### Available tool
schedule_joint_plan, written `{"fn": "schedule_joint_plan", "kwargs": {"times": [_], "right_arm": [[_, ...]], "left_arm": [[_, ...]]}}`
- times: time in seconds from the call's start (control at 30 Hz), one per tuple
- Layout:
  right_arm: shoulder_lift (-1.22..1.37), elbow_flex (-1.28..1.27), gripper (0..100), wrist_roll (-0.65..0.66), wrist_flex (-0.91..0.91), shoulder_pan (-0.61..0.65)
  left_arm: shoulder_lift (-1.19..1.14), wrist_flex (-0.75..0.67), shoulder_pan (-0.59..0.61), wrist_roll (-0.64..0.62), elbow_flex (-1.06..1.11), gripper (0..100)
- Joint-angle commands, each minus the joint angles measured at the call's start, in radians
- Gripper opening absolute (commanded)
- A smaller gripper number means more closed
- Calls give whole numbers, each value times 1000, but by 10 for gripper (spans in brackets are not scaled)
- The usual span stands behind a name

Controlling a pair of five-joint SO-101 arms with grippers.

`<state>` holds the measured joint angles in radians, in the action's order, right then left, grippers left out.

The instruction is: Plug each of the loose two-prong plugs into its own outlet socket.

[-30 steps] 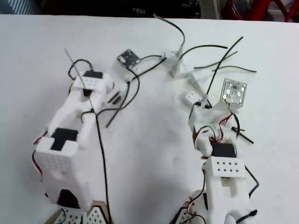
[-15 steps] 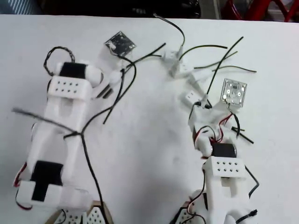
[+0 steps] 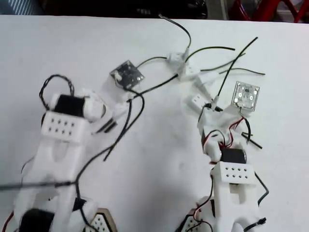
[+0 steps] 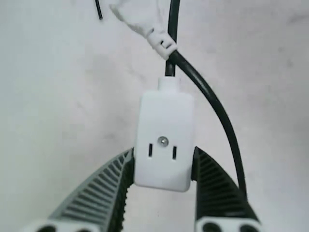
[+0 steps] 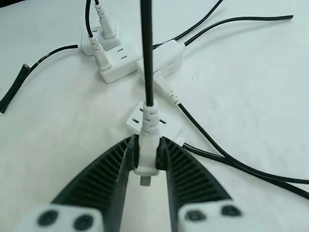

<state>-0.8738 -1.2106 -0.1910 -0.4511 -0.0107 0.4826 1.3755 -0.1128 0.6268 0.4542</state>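
Note:
My left gripper (image 4: 163, 155) is shut on a white outlet socket (image 4: 164, 130) with two slots facing the camera; a black cable leaves its far end. Just beyond it lies a white plug (image 4: 145, 26) on a black cord. In the high view this gripper (image 3: 118, 108) sits left of centre. My right gripper (image 5: 147, 142) is shut on a white two-prong plug (image 5: 145, 164) whose black cord rises straight up. A loose white socket (image 5: 166, 126) lies flat just behind that plug. From above, the right gripper (image 3: 208, 107) is beside that socket (image 3: 197, 100).
A cluster of white sockets with plugs in them (image 3: 183, 67) lies at the back centre, seen also in the right wrist view as the socket cluster (image 5: 113, 65). Black cords (image 3: 227, 63) spread across the back right. Bare tabletop (image 3: 164, 159) lies between the arms.
The left arm swung and drew back toward the table's front, carrying its socket and dragging the black cables. The right arm stayed almost still, tilting slightly.

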Motion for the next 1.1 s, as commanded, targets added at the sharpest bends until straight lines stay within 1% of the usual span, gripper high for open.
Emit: {"fn": "schedule_joint_plan", "kwargs": {"times": [0.0,0.07,0.13,0.2,0.27,0.3,0.33,0.5,0.6,0.9,1.0,1.07], "right_arm": [[-18,5,18,-6,21,-12],[-18,5,18,-6,21,-12],[-18,5,18,-8,21,-12],[-18,5,18,-8,21,-12],[-18,5,18,-8,21,-12],[-18,5,18,-8,21,-12],[-18,5,18,-8,21,-12],[-18,5,18,-5,21,-12],[-18,5,18,-3,21,-12],[-18,5,18,-2,21,-10],[-18,5,18,-2,21,-10],[-18,5,18,-2,21,-10]], "left_arm": [[280,-38,-53,-5,114,27],[312,-54,-74,-5,186,28],[309,-86,-84,-5,259,64],[298,-130,-77,-8,339,155],[294,-175,-74,-61,408,261],[295,-187,-71,-100,431,298],[297,-195,-65,-126,440,310],[326,-186,-71,-89,443,277],[323,-189,-73,-87,450,272],[143,-206,-76,-91,446,271],[82,-198,-124,-95,446,271],[68,-198,-156,-135,446,271]]}}
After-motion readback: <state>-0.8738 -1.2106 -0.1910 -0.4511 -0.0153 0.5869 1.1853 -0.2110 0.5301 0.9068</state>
